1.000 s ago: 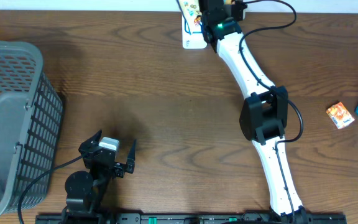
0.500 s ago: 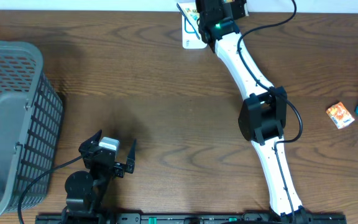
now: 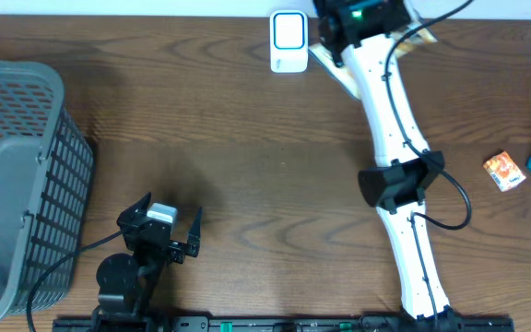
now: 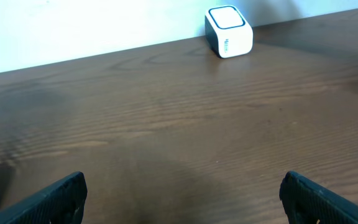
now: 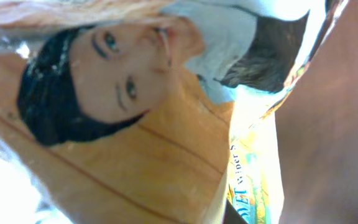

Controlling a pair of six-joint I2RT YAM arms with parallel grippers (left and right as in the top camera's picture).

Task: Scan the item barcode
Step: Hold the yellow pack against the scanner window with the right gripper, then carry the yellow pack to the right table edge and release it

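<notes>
At the far edge of the table [image 3: 247, 138], we held the packet [image 5: 135, 143] pinched in our right gripper [image 3: 362, 17] beside the scanner [image 3: 289, 41], its barcode apparently read, our left gripper [image 3: 164, 218] spread idle.

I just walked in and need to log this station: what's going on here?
The right arm reaches to the far edge of the table, gripping a printed orange packet beside the white scanner. The left gripper sits open near the front edge, holding nothing. A grey basket stands at the left.
</notes>
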